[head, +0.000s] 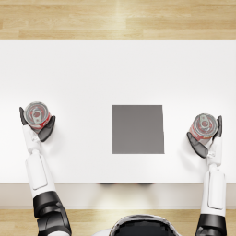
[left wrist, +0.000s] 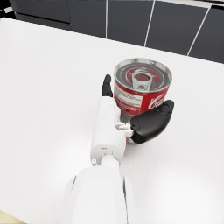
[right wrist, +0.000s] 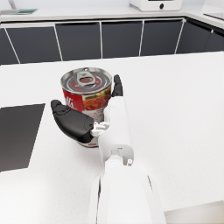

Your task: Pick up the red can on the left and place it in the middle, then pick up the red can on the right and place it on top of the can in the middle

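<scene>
Each hand, left hand (head: 39,126) and right hand (head: 206,137), seemingly clasps its own red can (head: 37,115) (head: 204,125).

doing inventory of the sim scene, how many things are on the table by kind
red cans: 2, the left can and the right can
grey square mat: 1, in the middle of the table
total: 3
</scene>
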Robot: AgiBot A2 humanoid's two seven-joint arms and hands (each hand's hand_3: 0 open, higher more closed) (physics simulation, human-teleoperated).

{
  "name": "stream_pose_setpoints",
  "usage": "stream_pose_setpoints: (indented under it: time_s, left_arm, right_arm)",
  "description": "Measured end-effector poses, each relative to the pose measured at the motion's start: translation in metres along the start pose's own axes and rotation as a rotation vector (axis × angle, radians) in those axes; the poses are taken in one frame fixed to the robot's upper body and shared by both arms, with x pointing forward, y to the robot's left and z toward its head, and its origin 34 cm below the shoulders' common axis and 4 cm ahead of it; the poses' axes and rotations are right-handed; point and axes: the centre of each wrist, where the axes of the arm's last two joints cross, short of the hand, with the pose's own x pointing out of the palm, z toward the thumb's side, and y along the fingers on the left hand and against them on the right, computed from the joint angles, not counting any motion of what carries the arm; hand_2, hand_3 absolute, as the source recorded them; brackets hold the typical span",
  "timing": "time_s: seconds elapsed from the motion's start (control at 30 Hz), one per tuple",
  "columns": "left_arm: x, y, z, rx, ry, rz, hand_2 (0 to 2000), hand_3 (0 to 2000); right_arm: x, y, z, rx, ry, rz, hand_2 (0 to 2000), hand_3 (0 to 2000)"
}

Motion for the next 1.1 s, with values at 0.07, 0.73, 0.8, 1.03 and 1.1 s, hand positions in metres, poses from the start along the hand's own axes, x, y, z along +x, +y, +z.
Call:
stream_pose_setpoints:
  time_s: [0.07,0.73,0.8,1.03,1.1]
  left_arm:
    - [0.001,0.002,-0.001,-0.009,-0.007,-0.004,0,0]
    - [0.114,-0.080,0.069,0.423,0.162,-0.487,2000,1520]
    - [0.133,-0.087,0.070,0.436,0.170,-0.553,2000,1520]
    - [0.188,-0.099,0.051,0.489,0.167,-0.721,2000,1520]
    - [0.201,-0.101,0.041,0.566,0.140,-0.731,2000,1520]
  right_arm:
    - [0.000,-0.001,-0.002,0.008,-0.004,-0.002,0,0]
    - [0.028,0.006,0.069,-0.271,-0.022,0.114,2000,1520]
    - [0.032,0.006,0.075,-0.296,-0.023,0.129,2000,1520]
    - [0.047,0.008,0.090,-0.350,-0.029,0.179,2000,1520]
    - [0.051,0.009,0.093,-0.361,-0.030,0.195,2000,1520]
